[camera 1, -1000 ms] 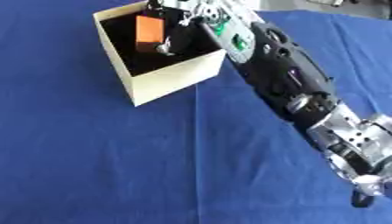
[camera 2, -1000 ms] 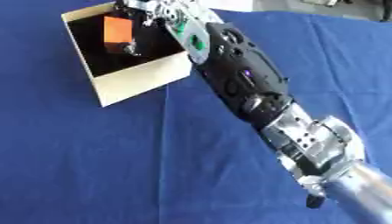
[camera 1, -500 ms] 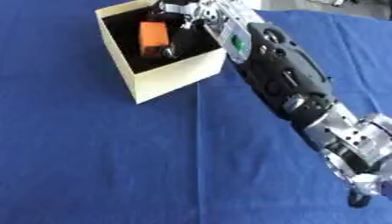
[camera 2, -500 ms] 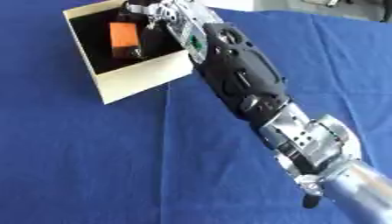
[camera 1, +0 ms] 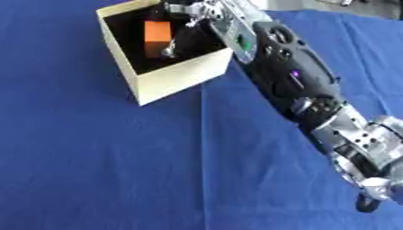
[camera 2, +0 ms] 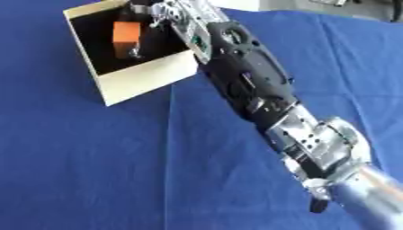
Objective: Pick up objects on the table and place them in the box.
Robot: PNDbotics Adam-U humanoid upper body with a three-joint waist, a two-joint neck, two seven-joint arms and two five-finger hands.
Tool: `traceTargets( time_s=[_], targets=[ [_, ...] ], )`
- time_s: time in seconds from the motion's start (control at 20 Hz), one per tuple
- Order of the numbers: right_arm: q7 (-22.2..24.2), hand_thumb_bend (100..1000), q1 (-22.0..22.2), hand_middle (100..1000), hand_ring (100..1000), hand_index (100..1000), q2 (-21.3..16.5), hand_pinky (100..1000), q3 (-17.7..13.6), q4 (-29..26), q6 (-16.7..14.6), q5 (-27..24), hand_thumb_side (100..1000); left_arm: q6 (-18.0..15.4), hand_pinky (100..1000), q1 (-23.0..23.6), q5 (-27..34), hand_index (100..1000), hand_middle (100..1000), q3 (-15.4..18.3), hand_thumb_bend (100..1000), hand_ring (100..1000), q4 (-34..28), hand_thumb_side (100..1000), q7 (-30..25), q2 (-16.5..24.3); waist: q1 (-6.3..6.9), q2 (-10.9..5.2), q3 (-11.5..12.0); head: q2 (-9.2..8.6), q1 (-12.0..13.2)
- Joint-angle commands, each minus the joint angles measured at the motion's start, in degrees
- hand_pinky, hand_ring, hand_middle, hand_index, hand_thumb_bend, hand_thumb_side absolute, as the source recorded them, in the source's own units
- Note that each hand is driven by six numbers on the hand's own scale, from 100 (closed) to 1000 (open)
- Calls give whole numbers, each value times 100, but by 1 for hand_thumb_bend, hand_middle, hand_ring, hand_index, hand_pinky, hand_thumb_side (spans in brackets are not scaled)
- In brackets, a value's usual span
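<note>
The box (camera 1: 169, 78), a cream-walled open carton with a dark interior, sits at the far left of a blue cloth-covered surface (camera 1: 110, 161), with an orange block (camera 1: 157, 32) already inside it, standing clear of the dark inner walls with its long axis running roughly top to bottom of the view. The robot's right hand (camera 1: 195, 13) reaches over the box's far right corner, the arm stretching diagonally back toward the lower right. Its fingers (camera 1: 170, 48) dip into the opening just beside the block, on its right; they appear relaxed and apart from it rather than pinching it, though the dark interior makes contact hard to rule out. The block lies to the left of the fingertips, low within the walls, so the placing step looks all but done and the likely next move is to lift the hand straight out without catching the near rim. The left hand shows in neither view. No other loose objects are visible on the blue cloth; pale, indistinct shapes mark the room beyond the far edge
</note>
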Motion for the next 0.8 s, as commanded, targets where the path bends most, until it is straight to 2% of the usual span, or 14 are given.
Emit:
traceTargets(
  time_s=[0.05, 0.2, 0.35, 0.65, 0.7, 0.8],
  targets=[
    [36, 300, -154, 855, 968, 915, -213, 917, -71, -274, 3, -44, 459, 20, 549, -13, 20, 653, 624, 59, 556, 563, -90, 842, -4, 96, 91, -194, -18, 31, 5],
    [95, 319, -171, 862, 972, 918, -267, 920, -58, -420, 61, -127, 462, 29, 547, -5, 23, 653, 623, 60, 557, 563, -90, 841, -5, 101, 103, -224, -44, 53, 12],
    [169, 296, -172, 850, 964, 913, -295, 914, -8, -523, 78, -146, 466, 31, 547, 1, 27, 653, 624, 61, 556, 564, -90, 841, -5, 99, 118, -249, -60, 48, 5],
    [114, 159, -177, 815, 937, 901, -408, 892, -69, -1142, 156, -562, 480, 30, 549, 50, 21, 653, 623, 84, 557, 564, -90, 840, 30, 99, 163, -311, -127, 101, 67],
    [117, 100, -167, 796, 918, 897, -446, 879, -72, -1289, 186, -653, 508, 28, 551, 56, 19, 653, 623, 86, 558, 564, -90, 840, 36, 98, 171, -319, -143, 109, 84],
    [38, 100, -141, 771, 896, 888, -543, 866, -116, -1572, 154, -828, 463, 26, 552, 70, 17, 653, 623, 93, 558, 564, -90, 840, 50, 88, 201, -342, -197, 130, 138]
  ],
)
